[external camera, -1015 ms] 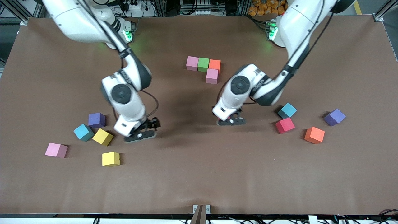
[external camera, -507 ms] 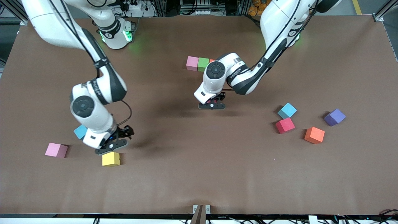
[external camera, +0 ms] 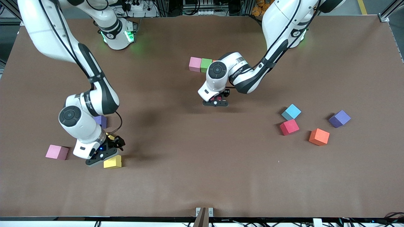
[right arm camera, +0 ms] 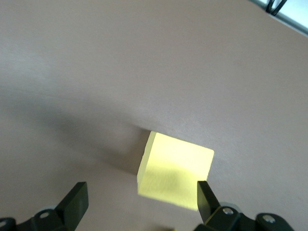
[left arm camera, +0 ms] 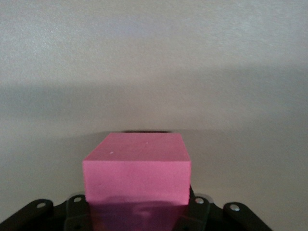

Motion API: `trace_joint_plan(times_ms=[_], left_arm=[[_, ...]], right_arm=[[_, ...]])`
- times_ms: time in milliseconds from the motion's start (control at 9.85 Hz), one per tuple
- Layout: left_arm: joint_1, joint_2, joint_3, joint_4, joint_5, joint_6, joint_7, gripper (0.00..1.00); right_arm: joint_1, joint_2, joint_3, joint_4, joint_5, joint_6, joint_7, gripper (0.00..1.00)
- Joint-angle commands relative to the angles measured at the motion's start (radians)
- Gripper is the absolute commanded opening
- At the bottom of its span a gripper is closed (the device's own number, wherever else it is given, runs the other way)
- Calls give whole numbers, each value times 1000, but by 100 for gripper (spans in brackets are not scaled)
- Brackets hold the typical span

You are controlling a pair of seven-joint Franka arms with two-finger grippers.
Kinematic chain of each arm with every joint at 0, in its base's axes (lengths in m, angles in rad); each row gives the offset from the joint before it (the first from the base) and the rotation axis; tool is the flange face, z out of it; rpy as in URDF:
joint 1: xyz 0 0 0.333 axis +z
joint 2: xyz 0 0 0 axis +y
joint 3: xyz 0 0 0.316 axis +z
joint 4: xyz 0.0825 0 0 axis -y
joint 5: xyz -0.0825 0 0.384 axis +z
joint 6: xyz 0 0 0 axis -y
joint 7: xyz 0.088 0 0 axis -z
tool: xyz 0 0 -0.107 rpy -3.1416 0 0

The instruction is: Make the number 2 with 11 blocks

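The brown desk [external camera: 202, 176] carries the whole job, with both arms reaching in from their bases. The number 2 [external camera: 200, 64] is only begun: a pink cube [external camera: 195, 64] and a green cube [external camera: 206, 65] sit touching in a row, while the rest of the start is hidden under the left arm.

The left end effector [external camera: 216, 102] hangs low just in front of that row, clamped on a red-pink cube [left arm camera: 136, 168] that shows in the lower middle of the left wrist view. The right end effector [external camera: 100, 156] is over the right arm's end of the desk with its fingers spread wide on either side of a yellow cube [external camera: 113, 161], not yet gripping.

Loose blocks lie scattered: a pink one [external camera: 56, 152] and a purple one [external camera: 101, 121] near the right arm, and sky-blue [external camera: 291, 111], red [external camera: 289, 126], orange [external camera: 319, 136] and purple [external camera: 339, 118] ones toward the left arm's end.

Risks, as I judge them: the yellow cube looks off-centre between the fingers, so closing may twist or push it away. The held cube, set down crooked, could nudge the placed row out of line.
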State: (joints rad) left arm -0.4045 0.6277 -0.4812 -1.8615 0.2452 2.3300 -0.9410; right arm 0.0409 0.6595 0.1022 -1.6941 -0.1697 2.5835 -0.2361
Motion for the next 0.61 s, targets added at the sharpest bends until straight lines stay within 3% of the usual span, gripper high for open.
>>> trace_joint_plan(times_ms=[0,203,406,507], left_arm=[[42,-107,-33,-59,6,0,-33,0],[108,-160,-77,-106,37,43,-36,0],[128,-172,-94,-165,171,168,-181,0],[127,-154,-94,-159,207,169,-202,0]], right_arm=[[-27,69,10,42,39,53,-35,100],[-30,77,8,60,73,52,-35,100],[-30,80,8,100,72,34,-38,100],[-32,80,8,105,73,30,-38,100]])
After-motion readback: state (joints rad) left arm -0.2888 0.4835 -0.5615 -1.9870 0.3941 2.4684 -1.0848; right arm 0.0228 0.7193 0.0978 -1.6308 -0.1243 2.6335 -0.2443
